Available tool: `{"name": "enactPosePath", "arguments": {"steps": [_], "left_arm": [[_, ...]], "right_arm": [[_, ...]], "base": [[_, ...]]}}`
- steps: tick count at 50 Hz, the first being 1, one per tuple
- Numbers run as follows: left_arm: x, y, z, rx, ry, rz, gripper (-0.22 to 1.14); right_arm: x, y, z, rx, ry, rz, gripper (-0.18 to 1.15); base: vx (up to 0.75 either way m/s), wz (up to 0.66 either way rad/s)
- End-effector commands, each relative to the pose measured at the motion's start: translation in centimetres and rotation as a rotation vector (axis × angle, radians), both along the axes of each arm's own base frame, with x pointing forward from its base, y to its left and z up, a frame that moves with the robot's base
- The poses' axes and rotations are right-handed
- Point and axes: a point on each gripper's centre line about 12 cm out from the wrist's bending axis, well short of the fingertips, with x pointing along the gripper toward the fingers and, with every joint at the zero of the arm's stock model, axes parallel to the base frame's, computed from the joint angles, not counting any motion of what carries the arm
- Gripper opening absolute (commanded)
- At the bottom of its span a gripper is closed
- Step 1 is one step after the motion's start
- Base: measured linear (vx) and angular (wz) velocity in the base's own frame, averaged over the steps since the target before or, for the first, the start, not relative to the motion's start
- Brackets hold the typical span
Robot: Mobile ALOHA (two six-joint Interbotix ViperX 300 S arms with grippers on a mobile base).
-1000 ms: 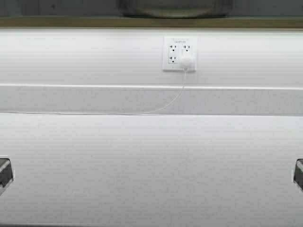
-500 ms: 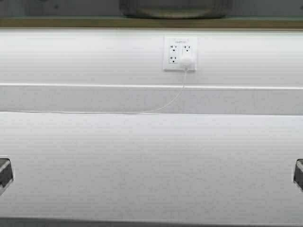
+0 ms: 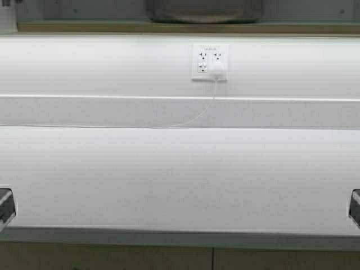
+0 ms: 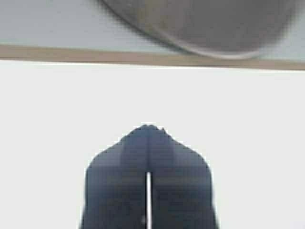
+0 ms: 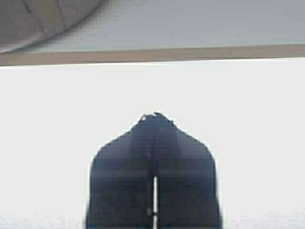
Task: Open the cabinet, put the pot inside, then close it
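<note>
One pot (image 3: 204, 10) sits at the far edge, inside one cabinet (image 3: 180, 26). One wall outlet (image 3: 209, 62) is on the white wall, with one plug (image 3: 217, 70) and one thin cord (image 3: 185, 121) (trailing left). Two grippers show: the left gripper (image 4: 148, 129) and the right gripper (image 5: 155, 116), each pressed closed.

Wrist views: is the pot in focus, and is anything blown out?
Left wrist view: pot soft and blurred, the wall below it washed to flat white. Right wrist view: the same, pot blurred at the corner. High view: sharper, outlet legible.
</note>
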Motion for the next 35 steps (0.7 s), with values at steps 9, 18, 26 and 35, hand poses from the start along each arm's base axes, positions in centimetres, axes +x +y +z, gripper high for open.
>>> {"name": "enactPosePath", "arguments": {"steps": [9, 18, 26, 35], "left_arm": [[-0.3, 0.0, 1.2, 0.075, -0.024, -0.025, 0.05], [-0.7, 0.2, 2.1, 0.077, -0.050, -0.028, 0.05], [0.3, 0.8, 3.0, 0.098, -0.075, -0.002, 0.05], [0.7, 1.9, 3.5, 0.102, -0.077, 0.037, 0.05]], "right_arm": [[0.3, 0.1, 0.8, 0.000, -0.017, 0.002, 0.06], [0.3, 0.1, 0.9, 0.002, -0.017, 0.001, 0.06], [0.4, 0.1, 1.4, 0.003, -0.031, -0.001, 0.06], [0.4, 0.1, 1.3, 0.001, -0.029, 0.002, 0.06]], "base": [[-0.19, -0.04], [-0.23, 0.00], [-0.21, 0.06], [-0.25, 0.04]]}}
